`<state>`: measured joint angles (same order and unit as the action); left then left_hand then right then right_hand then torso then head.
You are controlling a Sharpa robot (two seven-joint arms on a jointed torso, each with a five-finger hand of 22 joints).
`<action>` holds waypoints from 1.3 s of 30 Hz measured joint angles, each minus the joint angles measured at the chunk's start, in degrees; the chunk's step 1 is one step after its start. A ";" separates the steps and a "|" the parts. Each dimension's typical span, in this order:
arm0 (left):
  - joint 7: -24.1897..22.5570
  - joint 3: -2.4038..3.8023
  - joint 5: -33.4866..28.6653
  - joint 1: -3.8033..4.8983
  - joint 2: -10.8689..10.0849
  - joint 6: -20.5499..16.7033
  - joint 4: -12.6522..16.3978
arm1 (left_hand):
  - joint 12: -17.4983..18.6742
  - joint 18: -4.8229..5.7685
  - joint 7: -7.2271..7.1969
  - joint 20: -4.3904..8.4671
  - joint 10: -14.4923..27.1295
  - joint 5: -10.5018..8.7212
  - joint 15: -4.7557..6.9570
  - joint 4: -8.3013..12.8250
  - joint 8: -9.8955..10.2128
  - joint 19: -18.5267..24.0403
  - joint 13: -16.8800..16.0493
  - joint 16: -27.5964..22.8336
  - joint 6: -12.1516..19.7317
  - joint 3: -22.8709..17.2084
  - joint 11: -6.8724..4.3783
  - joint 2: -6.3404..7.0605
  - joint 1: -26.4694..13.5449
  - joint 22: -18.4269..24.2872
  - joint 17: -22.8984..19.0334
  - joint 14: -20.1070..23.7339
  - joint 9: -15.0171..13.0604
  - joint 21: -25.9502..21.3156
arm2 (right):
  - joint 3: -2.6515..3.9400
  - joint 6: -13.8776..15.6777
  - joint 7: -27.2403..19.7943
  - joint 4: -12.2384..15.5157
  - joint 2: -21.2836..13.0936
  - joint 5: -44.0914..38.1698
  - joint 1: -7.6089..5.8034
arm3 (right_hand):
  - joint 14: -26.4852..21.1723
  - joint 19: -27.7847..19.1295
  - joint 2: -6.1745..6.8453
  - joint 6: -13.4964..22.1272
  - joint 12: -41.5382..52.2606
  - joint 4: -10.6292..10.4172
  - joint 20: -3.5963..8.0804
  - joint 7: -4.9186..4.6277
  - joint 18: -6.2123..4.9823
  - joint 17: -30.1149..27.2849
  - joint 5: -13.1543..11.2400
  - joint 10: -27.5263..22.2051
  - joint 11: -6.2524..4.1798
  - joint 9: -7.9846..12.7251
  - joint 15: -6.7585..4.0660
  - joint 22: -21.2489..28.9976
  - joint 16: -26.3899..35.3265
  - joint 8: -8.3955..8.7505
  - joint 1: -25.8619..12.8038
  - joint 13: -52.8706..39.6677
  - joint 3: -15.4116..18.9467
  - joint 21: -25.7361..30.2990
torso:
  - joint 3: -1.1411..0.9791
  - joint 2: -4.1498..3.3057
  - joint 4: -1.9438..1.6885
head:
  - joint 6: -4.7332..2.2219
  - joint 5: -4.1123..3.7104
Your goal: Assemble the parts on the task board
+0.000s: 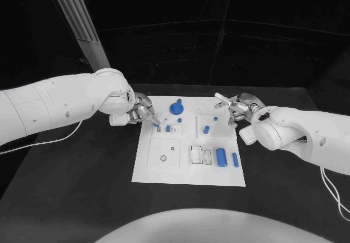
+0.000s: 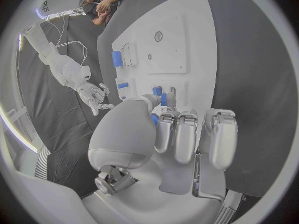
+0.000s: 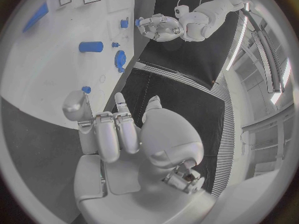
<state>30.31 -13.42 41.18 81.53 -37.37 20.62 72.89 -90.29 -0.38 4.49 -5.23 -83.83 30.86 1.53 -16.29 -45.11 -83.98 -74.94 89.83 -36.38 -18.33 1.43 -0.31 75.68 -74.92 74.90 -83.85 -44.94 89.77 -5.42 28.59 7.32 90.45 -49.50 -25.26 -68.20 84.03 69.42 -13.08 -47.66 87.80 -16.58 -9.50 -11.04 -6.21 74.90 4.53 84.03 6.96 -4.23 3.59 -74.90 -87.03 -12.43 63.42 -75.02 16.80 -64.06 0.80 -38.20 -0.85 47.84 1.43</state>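
We saw the left hand (image 1: 137, 114) over the far-left part of the task board (image 1: 186, 174), its fingers (image 2: 176, 137) curled down together and clamped on a small blue part (image 2: 163, 99), which stood just above the board beside another short blue part (image 1: 168, 128) set in a slot. The right hand (image 1: 234, 108) hung over the board's far right corner with its fingers (image 3: 118, 129) apart and nothing between them. Ahead of the left fingers lay a blue gear (image 1: 176, 107). Between the two hands sat a blue peg (image 1: 206, 129). Farther from both sets of fingers, near the board's front edge, a thick blue cylinder (image 1: 220, 155) and a slim blue bar (image 1: 235, 159) lay side by side. The board rested flat on the black counter (image 1: 73, 192).
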 measured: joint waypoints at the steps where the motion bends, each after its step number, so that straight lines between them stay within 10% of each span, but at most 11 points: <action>1: 0.33 0.00 0.10 0.00 0.00 -0.02 0.20 | 0.00 0.00 0.00 0.00 0.00 0.22 0.00 0.00 -0.01 0.00 0.00 0.00 0.00 0.00 0.00 -0.05 0.05 0.00 0.00 0.00 -0.01 0.00 | 0.00 0.00 -0.01 0.00 0.00 0.00 0.00 | 0.00 0.00 0.00 0.00 0.00 0.00 0.00 0.00 0.00 0.00 0.00 0.00 0.00 0.00 0.00 0.00 0.00 0.00 0.00 0.00 0.00 0.00 | 0.00 -0.01 0.01 | 0.00 0.04; 39: 4.96 0.00 4.76 -0.87 3.48 -0.42 -1.22 | 0.00 0.00 0.25 0.00 0.00 0.14 0.20 -0.24 -0.12 0.00 0.00 0.00 0.25 -0.43 0.00 -0.72 1.07 0.00 0.00 -0.20 -0.14 0.00 | 0.00 0.07 -0.12 0.25 -0.04 -1.40 0.00 | 0.00 0.00 0.00 0.00 0.00 0.00 0.00 0.00 0.00 0.04 0.00 0.00 0.00 0.00 0.00 0.00 0.00 0.00 0.00 0.00 0.00 0.00 | 0.00 0.01 0.08 | 0.66 -0.01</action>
<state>35.27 -13.42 45.94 80.65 -33.89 20.21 71.67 -90.29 -0.38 4.74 -5.23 -83.83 31.00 1.73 -16.53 -45.23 -83.98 -74.94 89.83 -36.12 -18.76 1.43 -1.03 76.75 -74.92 74.91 -84.05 -45.07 89.77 -5.42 28.65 7.20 90.70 -49.54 -26.66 -68.20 84.03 69.42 -13.08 -47.66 87.80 -16.58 -9.50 -11.04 -6.22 74.94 4.53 84.03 6.96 -4.23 3.59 -74.91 -87.03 -12.43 63.42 -75.02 16.80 -64.06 0.80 -38.19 -0.77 48.50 1.42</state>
